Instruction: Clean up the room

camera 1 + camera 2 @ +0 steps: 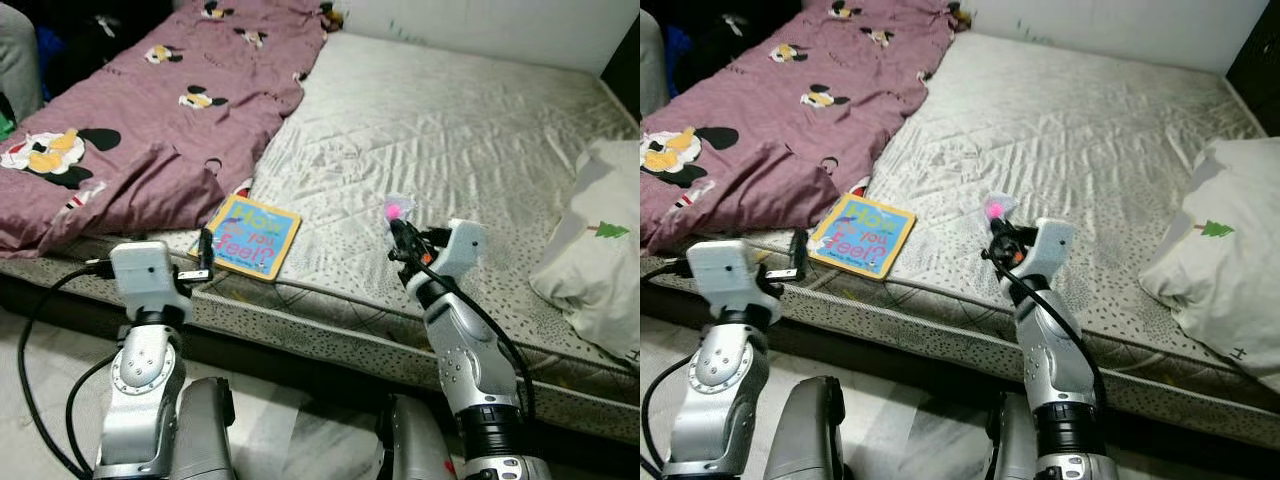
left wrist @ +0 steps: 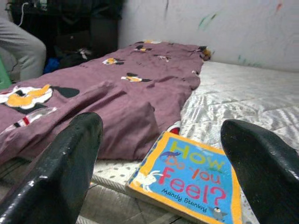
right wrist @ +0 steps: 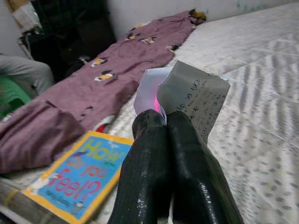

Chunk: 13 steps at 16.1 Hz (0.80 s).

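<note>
A yellow-and-blue picture book [image 1: 247,236] lies flat on the mattress [image 1: 420,130] near its front edge, beside the purple blanket [image 1: 150,110]. My left gripper [image 1: 205,257] hovers just in front of the book with its fingers [image 2: 60,172] spread wide open; the book [image 2: 187,179] lies between them in the left wrist view. My right gripper [image 1: 397,226] is raised over the mattress edge, shut on a small folded piece of paper with a pink spot [image 1: 393,209].
A white pillow [image 1: 595,255] with a small green tree print lies at the right of the bed. The purple cartoon-print blanket covers the bed's left side. A person's grey-trousered leg [image 2: 23,49] sits at the far left. Pale floor [image 1: 40,380] lies below the mattress edge.
</note>
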Motion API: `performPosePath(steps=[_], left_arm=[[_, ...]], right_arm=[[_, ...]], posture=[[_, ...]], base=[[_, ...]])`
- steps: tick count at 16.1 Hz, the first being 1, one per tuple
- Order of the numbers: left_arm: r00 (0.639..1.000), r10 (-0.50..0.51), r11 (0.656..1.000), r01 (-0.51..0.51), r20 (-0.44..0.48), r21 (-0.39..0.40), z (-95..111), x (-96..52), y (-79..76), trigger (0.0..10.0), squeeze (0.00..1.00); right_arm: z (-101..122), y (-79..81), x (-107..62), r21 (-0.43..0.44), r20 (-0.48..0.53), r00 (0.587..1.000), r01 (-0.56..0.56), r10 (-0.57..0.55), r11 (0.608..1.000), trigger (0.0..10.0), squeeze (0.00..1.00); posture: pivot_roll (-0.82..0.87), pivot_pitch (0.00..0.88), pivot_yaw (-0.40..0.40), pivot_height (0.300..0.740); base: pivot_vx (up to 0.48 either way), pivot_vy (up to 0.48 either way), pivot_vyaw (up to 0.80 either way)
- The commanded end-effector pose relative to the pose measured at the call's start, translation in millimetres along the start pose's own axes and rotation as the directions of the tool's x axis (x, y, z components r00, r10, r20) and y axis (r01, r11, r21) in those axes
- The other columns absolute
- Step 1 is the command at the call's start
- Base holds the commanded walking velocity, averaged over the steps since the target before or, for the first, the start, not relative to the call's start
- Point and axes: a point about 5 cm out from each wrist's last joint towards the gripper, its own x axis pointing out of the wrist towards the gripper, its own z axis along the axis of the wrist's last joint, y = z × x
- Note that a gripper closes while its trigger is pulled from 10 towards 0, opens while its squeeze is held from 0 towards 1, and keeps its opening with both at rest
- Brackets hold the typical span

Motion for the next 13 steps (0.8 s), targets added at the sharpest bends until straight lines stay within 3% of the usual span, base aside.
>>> performPosePath(steps=[1,9,11,13], left_arm=[[1.0,-0.008,1.0,0.008,-0.015,-0.005,-6,-1.4,-1.2,10.0,0.0],[0.999,-0.043,0.999,0.042,-0.027,-0.022,-12,0.5,-9.3,10.0,0.0],[0.998,-0.05,0.997,0.049,-0.026,-0.059,-12,-0.1,-13.0,10.0,0.0],[0.998,-0.052,0.998,0.051,-0.029,-0.04,-13,-4.7,-13.9,10.0,0.0]], right_arm=[[16,8.1,5.0,-0.021,0.043,0.999,-0.031,0.032,0.999,10.0,0.0],[21,7.4,4.0,-0.03,0.046,0.999,-0.002,0.004,1.0,10.0,0.0],[21,8.3,4.5,-0.033,0.045,0.999,0.001,0.0,0.999,10.0,0.0],[8,4.6,-0.1,-0.044,0.007,1.0,0.022,-0.022,0.999,10.0,0.0]], posture=[[0.03,0.021,-0.075,0.593],[-0.01,0.015,-0.074,0.693],[0.0,0.008,-0.084,0.723],[0.01,0.01,-0.089,0.74]], base=[[0.0,0.0,0.0],[0.0,0.0,0.0],[0.0,0.0,0.0],[0.0,0.0,0.0]])
